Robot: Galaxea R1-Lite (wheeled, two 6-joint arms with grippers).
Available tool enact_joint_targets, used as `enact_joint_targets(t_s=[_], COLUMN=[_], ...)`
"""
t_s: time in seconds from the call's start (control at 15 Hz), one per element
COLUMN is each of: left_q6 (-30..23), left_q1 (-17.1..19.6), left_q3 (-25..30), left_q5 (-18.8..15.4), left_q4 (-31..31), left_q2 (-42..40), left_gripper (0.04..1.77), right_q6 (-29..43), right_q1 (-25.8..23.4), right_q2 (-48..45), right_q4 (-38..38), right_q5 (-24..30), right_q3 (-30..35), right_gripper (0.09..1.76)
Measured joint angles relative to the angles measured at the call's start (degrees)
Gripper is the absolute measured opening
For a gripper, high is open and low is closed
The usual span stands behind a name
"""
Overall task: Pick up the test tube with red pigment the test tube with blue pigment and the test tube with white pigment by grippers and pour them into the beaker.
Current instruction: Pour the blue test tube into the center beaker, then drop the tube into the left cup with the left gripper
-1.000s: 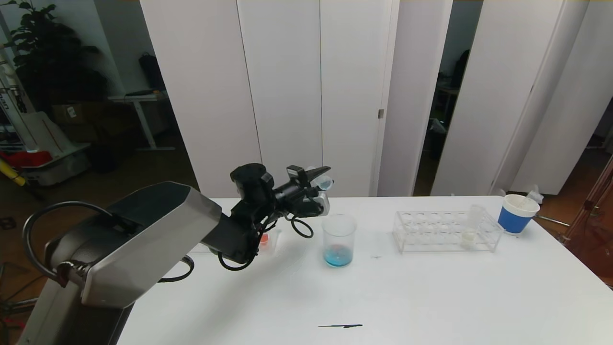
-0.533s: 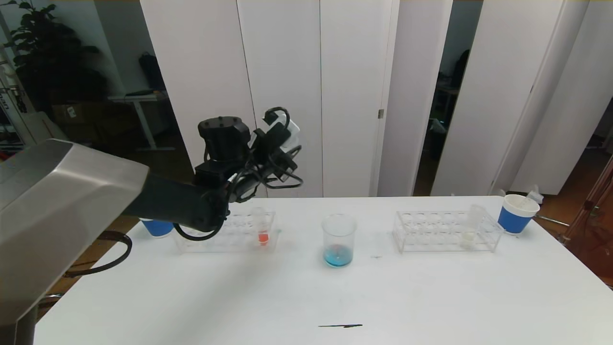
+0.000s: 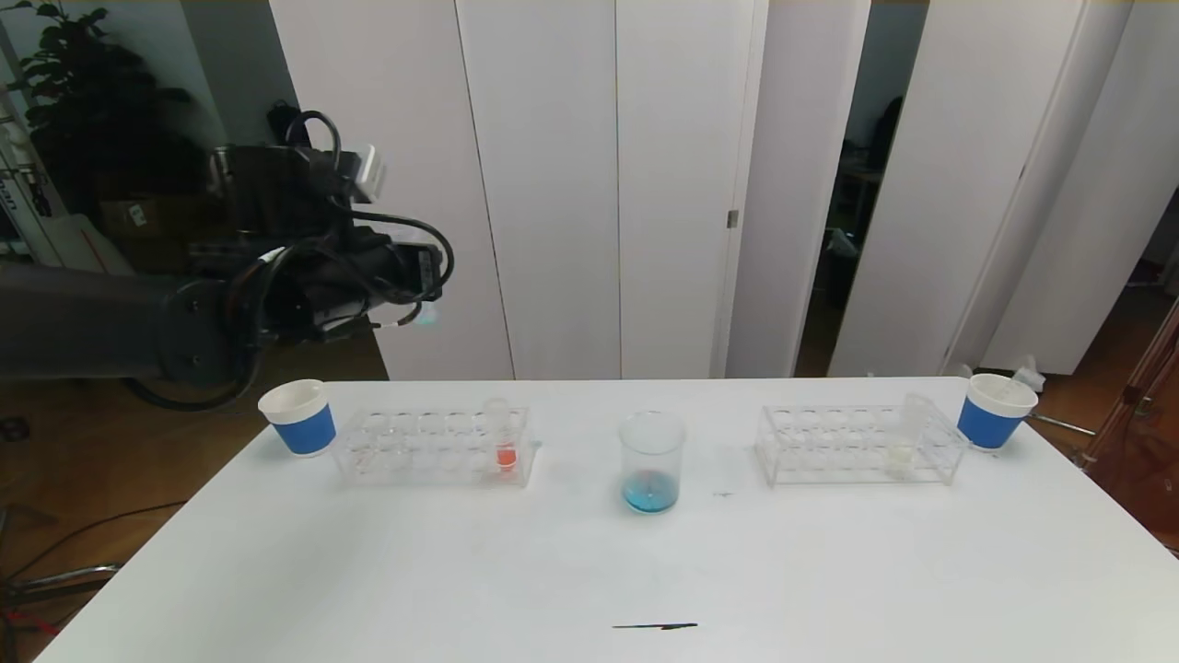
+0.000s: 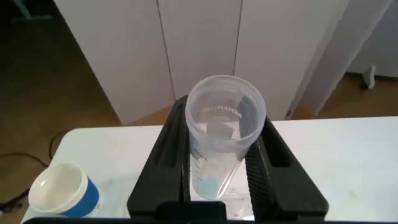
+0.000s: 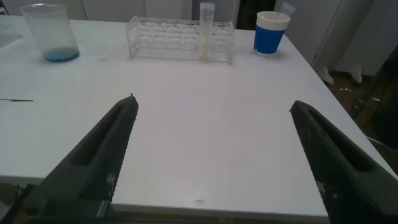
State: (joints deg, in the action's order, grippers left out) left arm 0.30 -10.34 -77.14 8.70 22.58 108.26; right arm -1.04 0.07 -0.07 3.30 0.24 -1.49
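My left gripper (image 3: 416, 307) hangs high above the table's far left corner, shut on the test tube with blue pigment (image 4: 219, 134). That tube holds only a faint blue trace at its bottom. The beaker (image 3: 652, 459) stands mid-table with blue liquid in it. Inside the left rack (image 3: 405, 453) stands the test tube with red pigment (image 3: 505, 440). The test tube with white pigment (image 3: 907, 435) is propped in the right rack (image 3: 829, 448). My right gripper (image 5: 212, 102) is open over the table's near right side, with nothing between its fingers, and is out of the head view.
A blue-banded paper cup (image 3: 299, 416) stands left of the left rack, and another (image 3: 995, 410) stands right of the right rack. A thin dark mark (image 3: 654, 627) lies near the front edge. White doors stand behind the table.
My left arm swung from beside the beaker back to the left and upward, carrying the tube with it. The left rack and left cup came into view.
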Motion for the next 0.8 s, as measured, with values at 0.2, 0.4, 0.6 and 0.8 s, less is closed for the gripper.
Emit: enact_joint_targets(t_s=[0.2,0.4,0.6,0.8], left_q6=[-3.0,-2.8,-2.62,-2.56], left_q1=[6.1,10.63,14.88,18.08], left_q3=[3.25,5.07,4.18,2.67], left_q5=[2.76,6.31,6.36,6.95], left_q4=[-3.49,0.33,7.18,19.4], left_q2=[-2.69,-2.12,1.05,6.92], left_gripper=[0.58,0.58,0.58,0.58], right_q6=[0.0,0.02,0.0,0.02], right_q1=[0.0,-0.02,-0.02,0.0], right_q2=[0.0,0.0,0.0,0.0], right_q4=[0.0,0.0,0.02,0.0], right_q5=[0.0,0.0,0.0,-0.02], right_q3=[0.0,0.0,0.0,0.0], right_gripper=[1.75,1.75,1.75,1.75])
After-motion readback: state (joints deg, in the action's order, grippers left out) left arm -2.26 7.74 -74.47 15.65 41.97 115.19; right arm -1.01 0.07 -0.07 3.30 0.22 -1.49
